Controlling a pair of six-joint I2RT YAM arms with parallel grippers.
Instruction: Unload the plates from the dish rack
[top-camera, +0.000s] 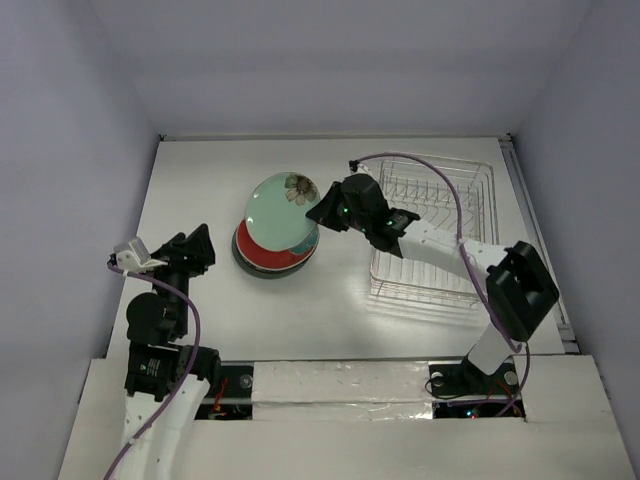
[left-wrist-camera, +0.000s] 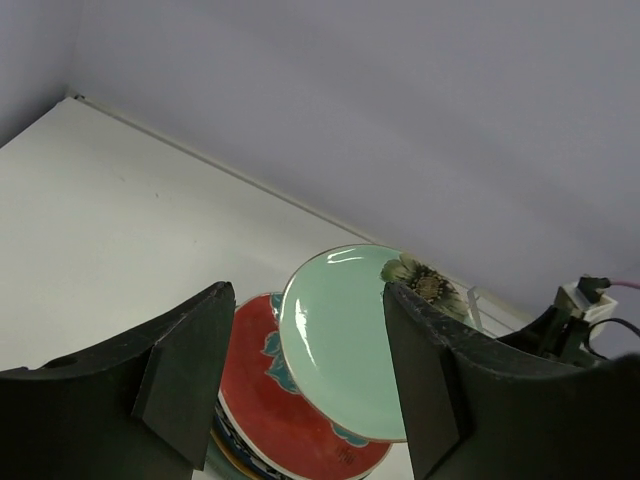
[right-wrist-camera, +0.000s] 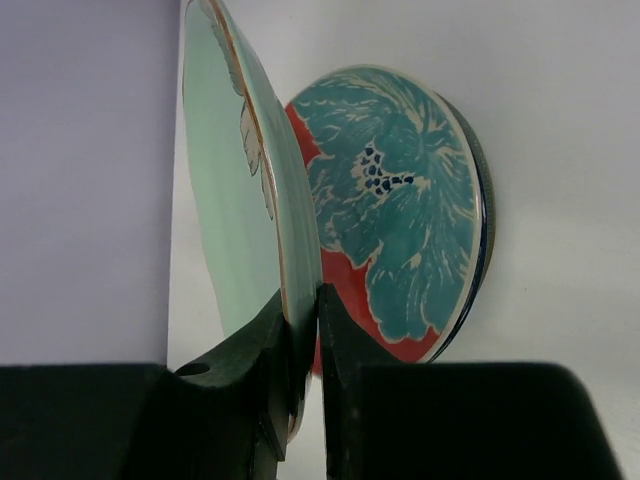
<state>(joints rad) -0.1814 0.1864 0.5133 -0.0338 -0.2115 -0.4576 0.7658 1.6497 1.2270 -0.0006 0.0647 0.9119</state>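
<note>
Over the stack at mid-counter (top-camera: 190, 180), the right pincer (right-wrist-camera: 300, 315) is clamped on the rim of the pale green flowered round ceramic plate (top-camera: 283, 208), held tilted above the red ceramic plate with teal flower (top-camera: 258, 252) topping the pile. The rectangular silver wire dish rack (top-camera: 480, 185) shows no plates in it. The left pincer (top-camera: 203, 250) stands apart, holding nothing. Judgement: unloading is nearly complete; only setting this plate down is left.

Glossy green plate (left-wrist-camera: 345, 335), shiny metal rack (top-camera: 445, 195), seemingly matt table (top-camera: 200, 200)
</note>
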